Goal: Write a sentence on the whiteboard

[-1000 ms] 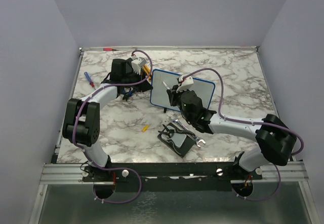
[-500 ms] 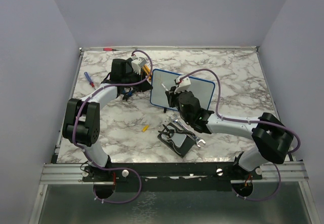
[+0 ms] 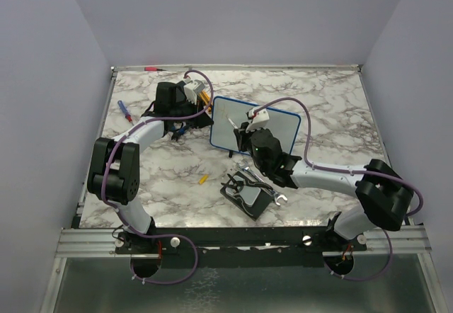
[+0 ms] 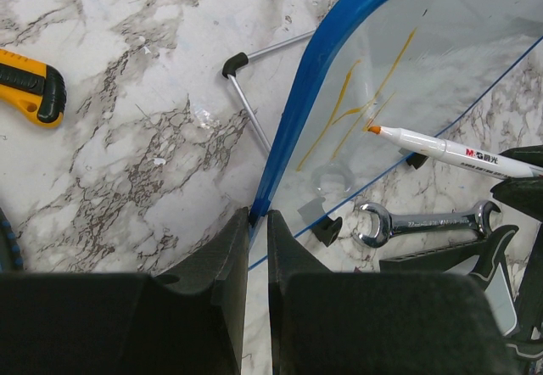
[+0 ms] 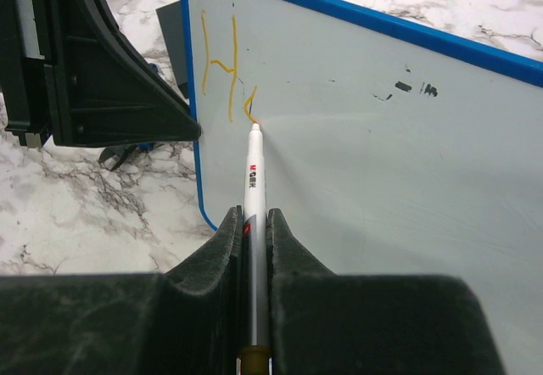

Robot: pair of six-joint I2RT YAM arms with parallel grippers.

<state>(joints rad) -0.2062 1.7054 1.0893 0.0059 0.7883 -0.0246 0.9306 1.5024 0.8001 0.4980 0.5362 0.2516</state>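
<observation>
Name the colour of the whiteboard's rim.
The whiteboard rim is blue; right wrist view shows it best.

A white marble-patterned table (image 3: 333,100) with grey veins carries everything. The whiteboard (image 3: 283,130) stands near its middle, toward the far side. Just in front of the board lies a flat black pad (image 3: 244,198), with a silver wrench (image 4: 424,221) beside it. A small orange piece (image 3: 203,179) lies left of the pad. A blue-and-red screwdriver (image 3: 124,110) lies near the left edge, a red pen-like item (image 3: 151,68) at the far edge, and a yellow-and-black utility knife (image 4: 30,86) on the marble near the board's blue rim.
</observation>
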